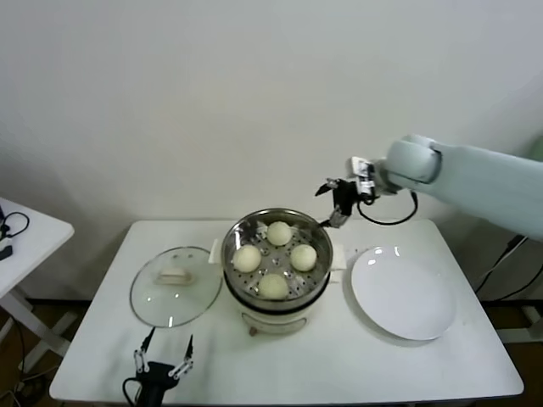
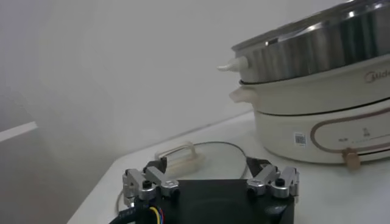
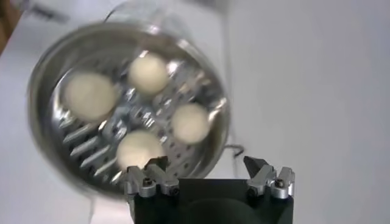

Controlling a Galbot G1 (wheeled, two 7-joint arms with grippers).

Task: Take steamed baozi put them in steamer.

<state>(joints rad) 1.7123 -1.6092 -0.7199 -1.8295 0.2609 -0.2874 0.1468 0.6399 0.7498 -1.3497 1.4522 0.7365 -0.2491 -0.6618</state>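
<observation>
Nearest me, at the front edge of the table (image 1: 102,356), my left gripper (image 1: 163,366) sits parked with its fingers spread and nothing between them; its wrist camera looks past the glass lid (image 2: 210,159) to the pot base.

Just beyond it, that lid (image 1: 174,287) lies flat beside the steamer (image 1: 242,227). All four baozi (image 1: 273,287) sit on the perforated floor in a ring, none touching. To the right the white plate (image 1: 403,292) holds nothing.

Farthest back, my right gripper (image 1: 339,202) hangs above the steamer's far right rim, fingers apart and holding nothing; its wrist view looks straight down on the buns (image 3: 139,150).

I judge the loading done. What remains is to pull the right arm clear, rising first so the fingers miss the rim.
</observation>
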